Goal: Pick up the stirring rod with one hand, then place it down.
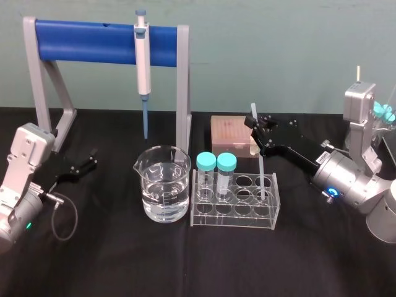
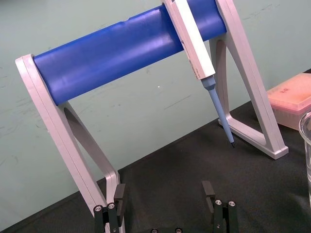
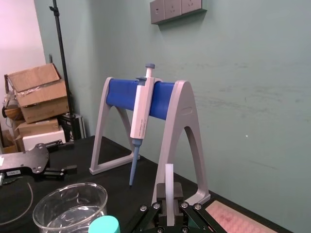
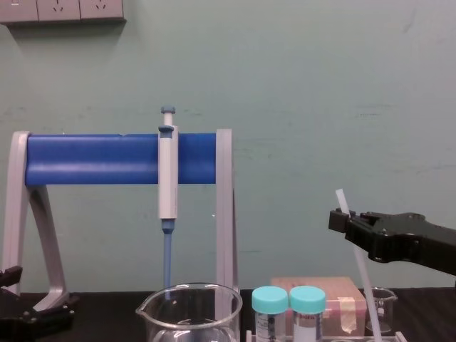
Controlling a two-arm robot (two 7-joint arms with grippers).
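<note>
Over at nine o'clock on the black cloth-covered counter (image 1: 124, 266), the black two-fingered left pincer (image 1: 90, 161) lies parked, fingers spread wide with nothing between them. Moving along, at eleven o'clock the grey stand with its blue crossbar (image 1: 80, 42) carries the white blue-tipped pipette (image 1: 143, 62), hanging untouched. Dead centre is the clear glass beaker of water (image 1: 164, 185), and at its three o'clock the clear plastic tube rack (image 1: 232, 221) holds two teal-capped tubes (image 1: 215, 164).

Now the action: the long, thin, translucent white stirring rod (image 1: 260, 158) stands nearly upright, leaning a little, its foot down in a back well at the rack's right end. The black right pincer (image 1: 255, 125), reaching in from three o'clock, is clamped narrow on the rod near its top.

So the grip looks made. Whether the lift is still to be finished or already over, with the rod being lowered into the rack, I can't say from these views. Left to do: set the rod down, but whether it must first be raised free can't be told.
</note>
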